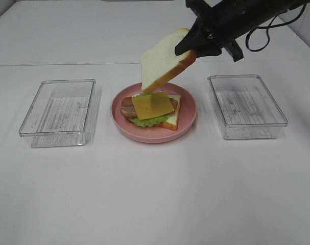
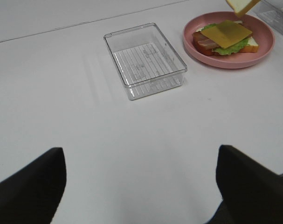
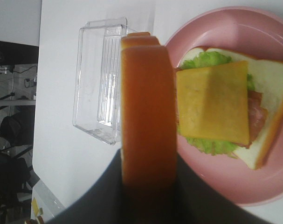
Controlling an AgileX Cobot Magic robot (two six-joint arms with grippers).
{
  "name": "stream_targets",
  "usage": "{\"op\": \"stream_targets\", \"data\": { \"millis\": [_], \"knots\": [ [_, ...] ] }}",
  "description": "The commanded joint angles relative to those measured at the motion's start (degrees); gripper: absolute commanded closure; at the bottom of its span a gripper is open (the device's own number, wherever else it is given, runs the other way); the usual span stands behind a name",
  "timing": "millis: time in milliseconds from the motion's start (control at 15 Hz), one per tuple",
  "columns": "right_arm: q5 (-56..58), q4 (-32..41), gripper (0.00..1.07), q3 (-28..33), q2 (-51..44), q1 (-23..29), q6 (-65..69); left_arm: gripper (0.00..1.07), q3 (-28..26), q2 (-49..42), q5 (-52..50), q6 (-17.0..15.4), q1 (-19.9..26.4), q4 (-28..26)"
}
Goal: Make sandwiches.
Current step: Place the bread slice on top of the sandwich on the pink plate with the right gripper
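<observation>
My right gripper (image 1: 191,51) reaches in from the upper right of the exterior high frame, its fingers clamped on the crust edge of the top bread slice (image 1: 162,61). The slice hangs tilted in the air, its lower corner above the pink plate (image 1: 188,118) near the frame's centre and not touching anything below. In the right wrist view the same slice (image 3: 147,112) shows edge-on, an orange-brown band running up the middle of the frame out of my dark fingers at the bottom. On the plate lies the rest of the stack: the bottom bread slice (image 1: 173,120), the green lettuce leaf (image 1: 147,121) poking out at the lower edge, the brown meat strips (image 1: 126,106) showing at the left, and the yellow cheese square (image 1: 152,106) lying uppermost. A clear plastic box (image 1: 57,112) sits at the left of the plate and a second clear box (image 1: 246,106) at the right, both on the white table (image 1: 155,194). My left gripper (image 2: 141,186) hovers over bare table, its two dark fingers spread wide at the bottom corners of the left wrist frame, holding nothing.
</observation>
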Motion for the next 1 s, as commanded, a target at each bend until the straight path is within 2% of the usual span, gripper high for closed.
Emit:
{"op": "stream_targets", "data": {
  "millis": [67, 400, 467, 533, 600, 733, 1000],
  "knots": [
    [-6.1, 3.4, 1.07, 3.7, -0.3, 2.1, -0.9, 0.24, 0.1, -1.1, -0.6, 0.1, -0.2, -0.2],
    [-11.0, 12.7, 1.07, 11.1, -0.3, 2.5, -6.8, 0.24, 0.1, -1.1, -0.6, 0.1, -0.2, -0.2],
    [-12.4, 18.0, 1.07, 13.1, -0.2, 2.5, -10.5, 0.24, 0.1, -1.1, -0.6, 0.1, -0.2, -0.2],
    [-12.4, 19.8, 1.07, 13.5, 0.1, 2.5, -11.9, 0.24, 0.1, -1.1, -0.6, 0.1, -0.2, -0.2],
    [-11.6, 24.6, 1.07, 13.4, 1.7, 2.5, -14.0, 0.24, 0.1, -1.1, -0.6, 0.1, -0.2, -0.2],
    [-11.5, 28.2, 1.07, 13.4, 4.0, 2.5, -15.1, 0.24, 0.1, -1.1, -0.6, 0.1, -0.2, -0.2],
    [-11.5, 32.0, 1.07, 13.4, 7.9, 2.5, -16.8, 0.24, 0.1, -1.1, -0.6, 0.1, -0.2, -0.1]
  ]
}}
